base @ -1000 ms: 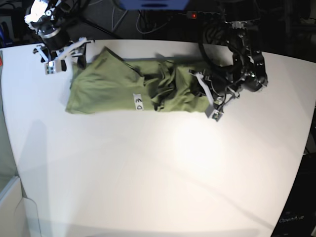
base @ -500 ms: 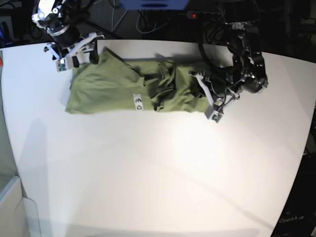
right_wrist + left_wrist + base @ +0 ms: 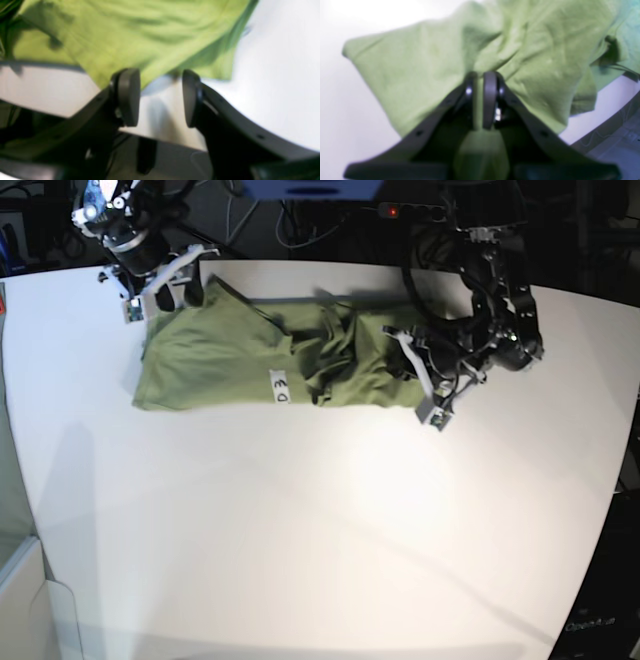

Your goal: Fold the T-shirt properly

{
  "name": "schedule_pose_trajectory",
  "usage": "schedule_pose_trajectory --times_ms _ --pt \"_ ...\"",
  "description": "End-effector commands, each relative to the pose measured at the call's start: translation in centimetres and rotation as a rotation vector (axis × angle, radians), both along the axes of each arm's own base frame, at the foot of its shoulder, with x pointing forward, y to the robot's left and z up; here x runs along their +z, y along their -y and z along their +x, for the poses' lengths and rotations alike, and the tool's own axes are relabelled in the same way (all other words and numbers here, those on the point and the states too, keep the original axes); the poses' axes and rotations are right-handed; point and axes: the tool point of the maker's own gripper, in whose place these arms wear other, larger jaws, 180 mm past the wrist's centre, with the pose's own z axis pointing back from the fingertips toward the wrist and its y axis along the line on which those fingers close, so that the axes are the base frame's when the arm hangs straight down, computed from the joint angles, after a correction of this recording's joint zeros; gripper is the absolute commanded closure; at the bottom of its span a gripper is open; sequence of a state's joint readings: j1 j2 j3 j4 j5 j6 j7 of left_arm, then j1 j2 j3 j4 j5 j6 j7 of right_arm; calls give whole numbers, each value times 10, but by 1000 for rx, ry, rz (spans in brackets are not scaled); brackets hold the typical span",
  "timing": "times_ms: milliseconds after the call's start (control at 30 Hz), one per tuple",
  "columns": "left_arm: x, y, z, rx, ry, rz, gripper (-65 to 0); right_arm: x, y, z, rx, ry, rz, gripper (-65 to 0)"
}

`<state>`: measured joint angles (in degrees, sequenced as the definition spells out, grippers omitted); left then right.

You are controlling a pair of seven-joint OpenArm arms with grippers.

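The T-shirt (image 3: 270, 358), soft wrinkled olive cotton, lies as a long band across the white table (image 3: 320, 530), far side, label (image 3: 280, 387) midway. Left gripper (image 3: 480, 100) pinches its end; right gripper (image 3: 160, 97) gapes, empty, beside the other end

Both wrist views are soft and out of focus. In the left wrist view the wrinkled olive-green cotton T-shirt (image 3: 535, 50) runs off the top and right edges, and the pinched fold disappears between the dark pads of the left end effector (image 3: 480, 100). In the right wrist view the cloth is cut off at the top. In the base view the mark on the small white label (image 3: 280, 387) is too small to read.
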<state>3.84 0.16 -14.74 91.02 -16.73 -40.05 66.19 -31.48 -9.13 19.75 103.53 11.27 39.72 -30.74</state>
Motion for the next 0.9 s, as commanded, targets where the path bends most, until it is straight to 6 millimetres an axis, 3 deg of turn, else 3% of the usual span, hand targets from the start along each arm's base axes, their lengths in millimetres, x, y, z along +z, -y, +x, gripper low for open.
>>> schedule_pose_trajectory --times_ms 0,333,467,533,700,867 --pt "12 2 11 5 47 -17 -43 3 -1 1 -2 15 12 -254" --pt "12 3 12 5 49 -19 -43 -2 -2 -1 -5 3 21 -254" --pt "12 4 12 5 49 -22 -43 -1 -13 3 23 11 39 -251" --pt "12 4 12 5 49 -22 -43 0 -20 5 40 16 50 -222" --pt "12 4 12 5 49 -22 -43 2 -29 9 87 28 51 -74" --pt "12 4 12 5 49 -22 -43 11 -23 17 105 58 26 -44"
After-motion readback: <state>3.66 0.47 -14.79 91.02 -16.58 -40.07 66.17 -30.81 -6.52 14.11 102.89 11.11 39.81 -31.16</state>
